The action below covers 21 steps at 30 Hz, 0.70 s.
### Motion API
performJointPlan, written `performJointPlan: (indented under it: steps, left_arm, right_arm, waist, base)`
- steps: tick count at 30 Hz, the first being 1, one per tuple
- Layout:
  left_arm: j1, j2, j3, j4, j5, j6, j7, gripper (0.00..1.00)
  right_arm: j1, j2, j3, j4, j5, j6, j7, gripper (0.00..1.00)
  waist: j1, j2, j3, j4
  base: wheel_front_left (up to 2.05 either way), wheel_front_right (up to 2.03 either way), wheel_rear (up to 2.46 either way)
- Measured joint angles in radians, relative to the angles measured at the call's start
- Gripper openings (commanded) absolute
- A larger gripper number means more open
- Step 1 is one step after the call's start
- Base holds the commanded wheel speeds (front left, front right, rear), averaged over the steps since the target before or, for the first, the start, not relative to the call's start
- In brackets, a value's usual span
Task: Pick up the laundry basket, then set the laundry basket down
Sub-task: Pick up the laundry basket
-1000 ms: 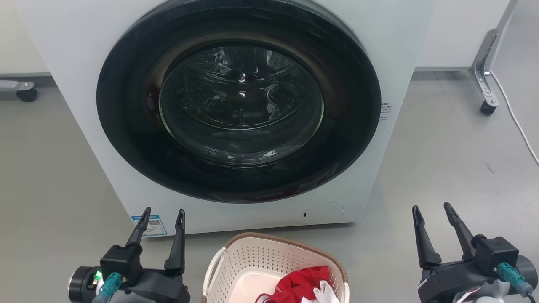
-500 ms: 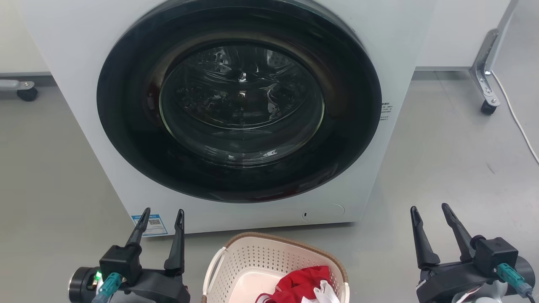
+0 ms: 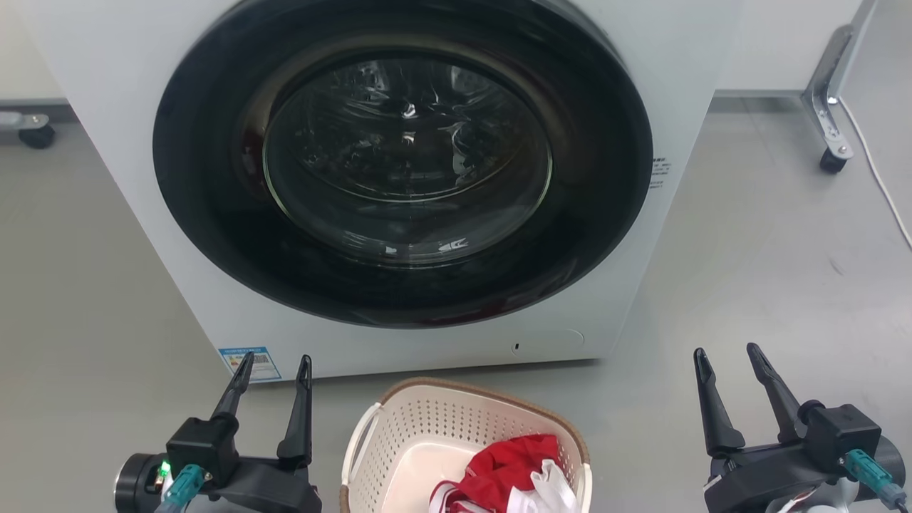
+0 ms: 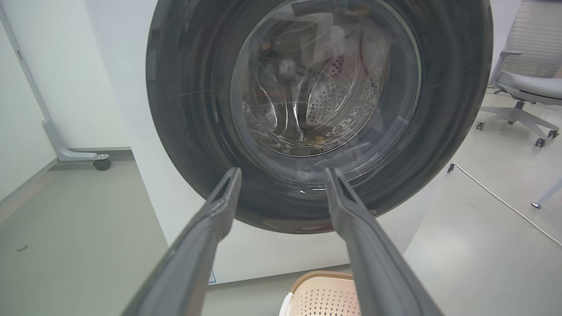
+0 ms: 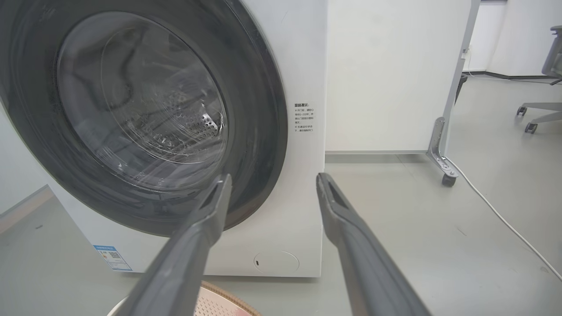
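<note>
The laundry basket [image 3: 456, 420] stands on the grey floor [image 3: 748, 271] just in front of the washing machine [image 3: 684, 64], between my two grippers and touched by neither. Red and white cloth [image 3: 513, 467] lies in it, probably garments, though the head view's lower edge cuts it off. My left gripper [image 3: 277, 356] hangs near its left side, jaws apart and empty. My right gripper [image 3: 727, 349] hangs farther off on its right, jaws likewise spread, holding nothing. The machine's round dark door [image 3: 406, 164] is shut.

One washing machine [image 3: 402, 164], one laundry basket [image 3: 456, 420], two grippers: left gripper [image 3: 276, 356], right gripper [image 3: 725, 349].
</note>
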Motion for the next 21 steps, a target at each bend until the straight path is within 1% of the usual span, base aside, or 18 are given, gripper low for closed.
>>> performJointPlan:
  steps: [8,21]
  left_arm:
    - [-0.007,0.0,0.003,-0.036,0.005,0.004,0.012,1.0]
    - [-0.08,-0.007,0.004,-0.05,0.012,0.004,0.032,1.0]
  right_arm:
    - [-0.005,0.001,-0.014,-0.039,-0.001,0.0,0.0,1.0]
    - [-0.065,0.0,-0.03,-0.068,-0.006,0.006,0.0,1.0]
  waist:
    - [0.0,0.0,0.08,-0.003]
    - [0.0002,0.0001,0.258,-0.014]
  base:
    - [0.0,0.0,0.0]
    - [0.0,0.0,0.0]
